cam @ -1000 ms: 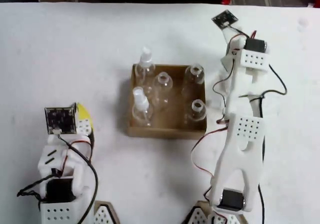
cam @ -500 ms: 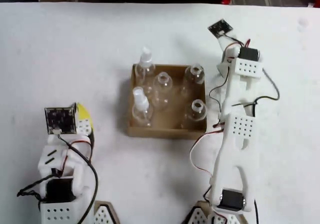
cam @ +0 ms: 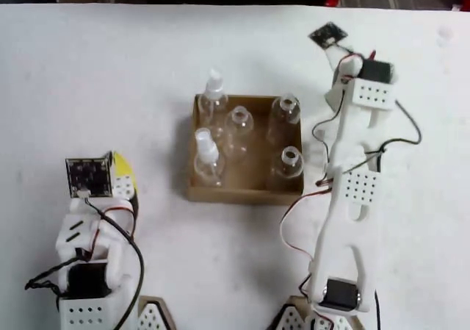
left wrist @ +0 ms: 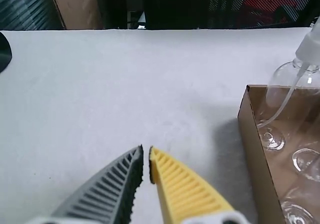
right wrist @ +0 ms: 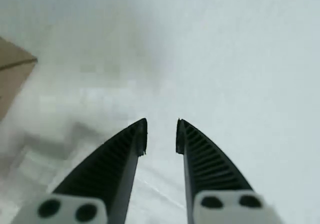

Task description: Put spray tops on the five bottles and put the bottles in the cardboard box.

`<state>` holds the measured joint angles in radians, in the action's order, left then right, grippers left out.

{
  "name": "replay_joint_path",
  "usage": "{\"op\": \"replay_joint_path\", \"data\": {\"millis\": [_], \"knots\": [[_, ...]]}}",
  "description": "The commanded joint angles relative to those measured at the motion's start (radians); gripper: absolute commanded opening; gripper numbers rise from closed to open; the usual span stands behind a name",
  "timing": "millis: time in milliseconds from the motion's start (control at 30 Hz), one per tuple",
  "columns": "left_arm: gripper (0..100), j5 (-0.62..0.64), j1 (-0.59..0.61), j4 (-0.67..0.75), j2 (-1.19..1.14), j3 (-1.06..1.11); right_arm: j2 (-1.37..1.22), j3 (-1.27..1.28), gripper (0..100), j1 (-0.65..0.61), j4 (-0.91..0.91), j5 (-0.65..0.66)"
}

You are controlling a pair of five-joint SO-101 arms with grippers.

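High view: right arm [cam: 351,190] shifted slightly.

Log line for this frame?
box: five bottles inside | spray tops: two on, three missing | left gripper: shut, empty | right gripper: open, empty

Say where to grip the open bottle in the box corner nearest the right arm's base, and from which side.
Likely grip the bottle by its narrow neck from above: it stands upright, and the box wall and neighbouring bottles hem in its body.
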<state>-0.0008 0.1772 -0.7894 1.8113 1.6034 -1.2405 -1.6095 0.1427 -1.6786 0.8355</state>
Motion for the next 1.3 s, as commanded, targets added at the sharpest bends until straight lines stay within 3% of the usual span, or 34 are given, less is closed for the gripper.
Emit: {"op": "replay_joint_path", "data": {"millis": [0, 133, 367, 533, 633, 967, 1267], "knots": [[2, -0.011, 0.004, 0.026, 0.01, -0.014, 0.134, -0.029, 7.8, 0.05, -0.053, 0.218], [2, -0.046, 0.004, 0.026, 0.01, -0.014, 0.157, 0.071, 8.6, 0.091, -0.058, 0.301], [2, -0.052, -0.027, 0.026, 0.01, -0.011, 0.447, 0.446, 26.6, 0.105, -0.056, 0.325], [2, -0.052, -0.027, 0.026, 0.01, -0.011, 0.645, 0.795, 24.2, 0.064, -0.033, 0.44], [2, -0.052, -0.027, 0.026, 0.01, -0.009, 0.664, 0.93, 21.4, 0.058, 0.081, 0.453], [2, -0.052, -0.027, 0.026, 0.01, -0.009, 0.582, 0.967, 19.8, -0.008, 0.234, 0.387], [2, -0.052, -0.027, 0.026, 0.01, -0.009, 0.542, 0.968, 20.0, -0.012, 0.199, 0.427]]}}
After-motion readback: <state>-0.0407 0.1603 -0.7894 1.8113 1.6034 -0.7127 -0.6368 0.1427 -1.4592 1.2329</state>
